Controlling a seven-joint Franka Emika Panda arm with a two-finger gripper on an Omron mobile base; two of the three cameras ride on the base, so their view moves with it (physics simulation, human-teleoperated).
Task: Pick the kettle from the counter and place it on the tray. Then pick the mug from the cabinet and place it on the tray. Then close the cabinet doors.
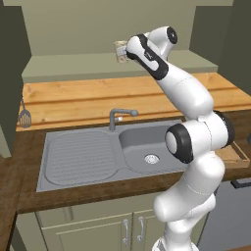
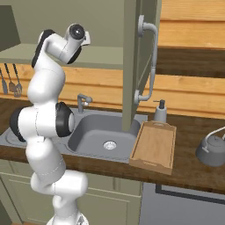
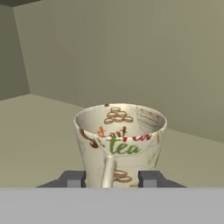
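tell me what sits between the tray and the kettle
Only bare counter. In the right base view the tray lies left and the kettle right, apart.

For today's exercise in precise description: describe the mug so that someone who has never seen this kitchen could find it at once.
Look above the sink to the open wall cabinet with its pale green shelf. The mug stands upright on that shelf, between the fingers of the gripper. It is cream, with brown and green print including the word "tea".

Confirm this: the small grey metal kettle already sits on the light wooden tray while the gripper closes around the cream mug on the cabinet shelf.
Wrong about the kettle. The small grey metal kettle sits on the dark wooden counter, right of the light wooden tray, as the right base view shows. The gripper is around the cream mug.
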